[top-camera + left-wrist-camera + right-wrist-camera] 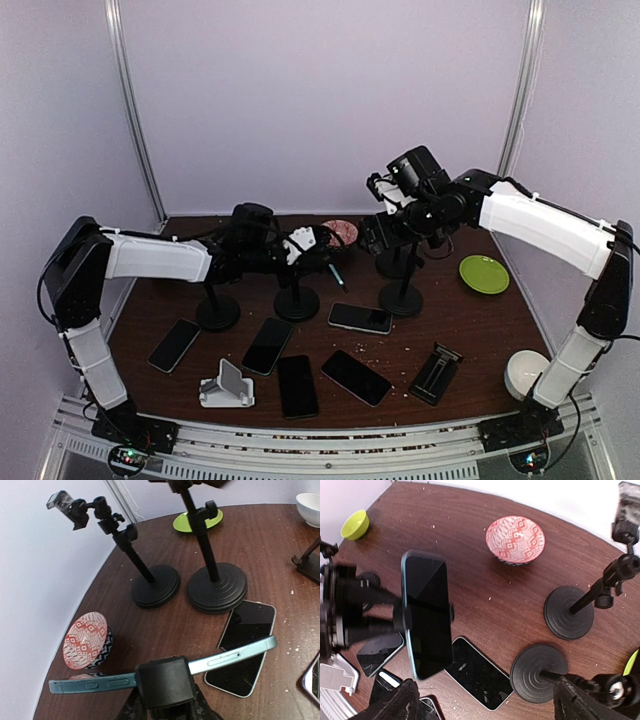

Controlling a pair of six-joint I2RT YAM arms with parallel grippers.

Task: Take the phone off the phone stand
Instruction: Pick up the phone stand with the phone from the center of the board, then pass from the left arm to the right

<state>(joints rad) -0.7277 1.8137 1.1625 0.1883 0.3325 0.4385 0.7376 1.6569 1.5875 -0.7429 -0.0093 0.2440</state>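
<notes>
Glass-faced and blue-rimmed, so treat the phone (426,615) as stiff, light, slick and breakable; pinch the long edges. Held raised off the tabletop (485,595) in the left jaws, near the centre. Lies landscape, long axis roughly level, screen toward the right arm (540,225). Left jaws gripping it. Right jaws spread wide, holding nothing.

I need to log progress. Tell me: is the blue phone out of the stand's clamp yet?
Yes, the blue phone sits edge-on with the left gripper's black fingers gripping its middle.
</notes>
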